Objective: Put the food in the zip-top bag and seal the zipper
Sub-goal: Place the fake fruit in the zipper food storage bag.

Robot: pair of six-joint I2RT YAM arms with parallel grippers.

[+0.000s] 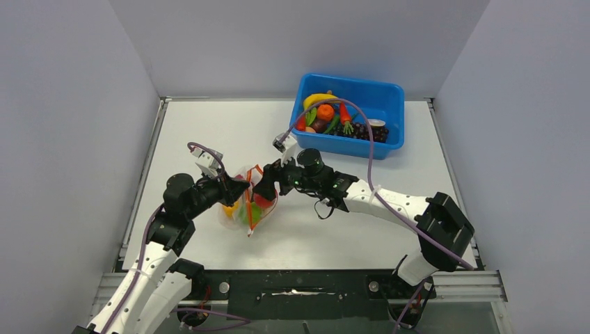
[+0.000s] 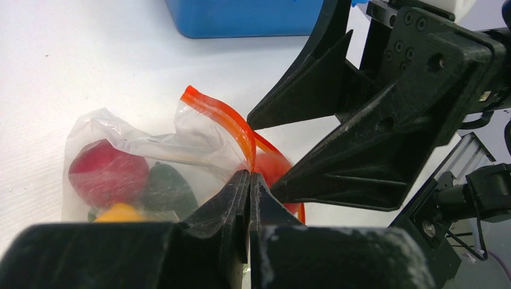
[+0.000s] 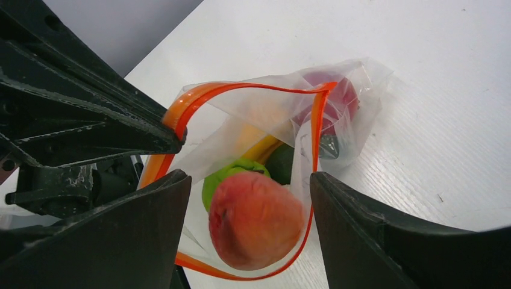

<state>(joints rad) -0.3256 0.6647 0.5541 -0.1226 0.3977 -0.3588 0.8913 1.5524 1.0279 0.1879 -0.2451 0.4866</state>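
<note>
Both sides busy at the mouth of the zip-top bag point(image 1: 243, 216), mid-way across the table point(image 1: 209, 132). On the left: left gripper point(image 2: 249, 180), fingers pressed fully together on the zipper point(image 2: 223, 117), pinching that orange-red strip and the clear film under it, holding up one lip of the bag. Behind the film, low in the bag: red apple point(image 2: 107, 173), dark green piece point(image 2: 167, 186) just beside it, yellow-orange pepper point(image 2: 119, 212) below. Toward the middle: mouth held in a wide loop, seen from the right wrist as an orange outline around a green round fruit point(image 3: 232, 174) and a peach point(image 3: 256, 220). Peach on top, near the opening, inside the loop as far as can be judged. Right of that: right gripper point(image 3: 248, 180), jaws spread wide to either side of the peach, a sliver of gap on each side, gripping nothing. Far right and back: blue bin point(image 1: 351, 148), well apart from the bag, more toy food point(image 1: 334, 120) in it.

Looks like the tail of a drop-off: peach let go into the bag, filling step under way rather than sealing. Next, probably: lift the right fingers straight out of the mouth without snagging the strip, then either fetch another piece from the bin or begin closing. For closing: bring both lips together, keep the left pinch as an anchor, run the strip shut along its length.
</note>
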